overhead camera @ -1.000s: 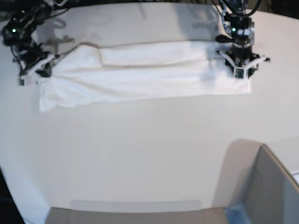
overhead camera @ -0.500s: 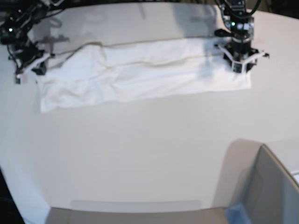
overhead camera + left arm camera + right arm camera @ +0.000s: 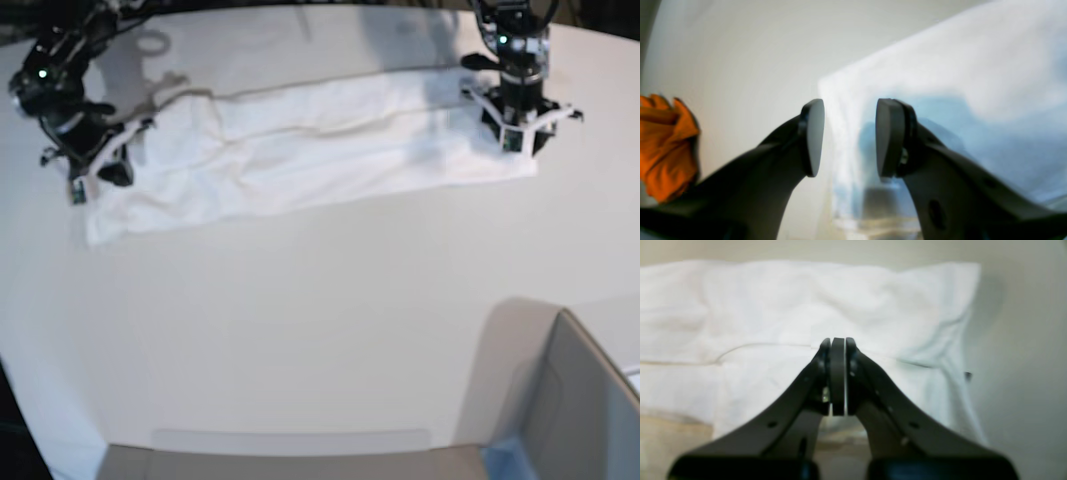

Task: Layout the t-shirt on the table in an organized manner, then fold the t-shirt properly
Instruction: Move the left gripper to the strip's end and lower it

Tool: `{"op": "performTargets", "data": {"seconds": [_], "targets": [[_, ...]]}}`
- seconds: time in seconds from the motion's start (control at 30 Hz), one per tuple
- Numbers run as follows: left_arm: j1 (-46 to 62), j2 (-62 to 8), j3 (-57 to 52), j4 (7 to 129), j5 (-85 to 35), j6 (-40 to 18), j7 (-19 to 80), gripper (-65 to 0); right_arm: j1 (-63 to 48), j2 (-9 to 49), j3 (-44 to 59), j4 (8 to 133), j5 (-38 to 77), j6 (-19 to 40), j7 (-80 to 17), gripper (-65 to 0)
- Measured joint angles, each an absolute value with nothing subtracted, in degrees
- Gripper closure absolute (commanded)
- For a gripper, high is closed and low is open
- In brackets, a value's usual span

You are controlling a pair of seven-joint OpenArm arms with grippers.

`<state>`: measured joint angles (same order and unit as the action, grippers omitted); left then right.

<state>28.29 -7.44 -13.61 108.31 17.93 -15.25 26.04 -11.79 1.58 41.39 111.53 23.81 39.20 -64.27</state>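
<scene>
Between the fingers (image 3: 815, 136) of our left gripper (image 3: 848, 138) we see a clear gap with nothing in it: the two dark pads stand apart, released, hanging over the end of the t-shirt (image 3: 940, 110). One pad is over bare table (image 3: 740, 50), the other over white cloth, and the shirt's edge runs up between them. At the left border of that wrist view sits a blurred orange thing (image 3: 665, 146); we cannot tell what it is.

Our right gripper (image 3: 837, 376) is clenched, its dark pads pressed flat together. We cannot tell from the wrist view whether any cloth is pinched between them. Beyond its tips the t-shirt lies white and creased, with a fold line running across and a small dark tag (image 3: 968, 375) near its right edge.

From the base view, the t-shirt (image 3: 310, 145) lies as a long, folded white band across the far part of the table (image 3: 300, 330), slightly wrinkled. Our left gripper (image 3: 516, 130) stands at the shirt's end on that view's right; our right gripper (image 3: 95, 165) is at the opposite end. A grey box corner (image 3: 575, 400) fills the near right of the view, well apart from the shirt.
</scene>
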Motion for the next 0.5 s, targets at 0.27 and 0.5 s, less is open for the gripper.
{"op": "performTargets", "data": {"seconds": [0.27,0.5], "targets": [[28.08,-5.54,-10.76,110.26,17.32,-15.59,25.69,-24.9,-9.67,3.09,32.05,109.32,19.92,39.2,-61.1,0.0],[27.62,-5.69,-7.01,104.79,17.12,-15.49,25.47,-24.9,-4.95,1.21,30.59,96.73,5.63,39.2,-52.75,0.0]]}}
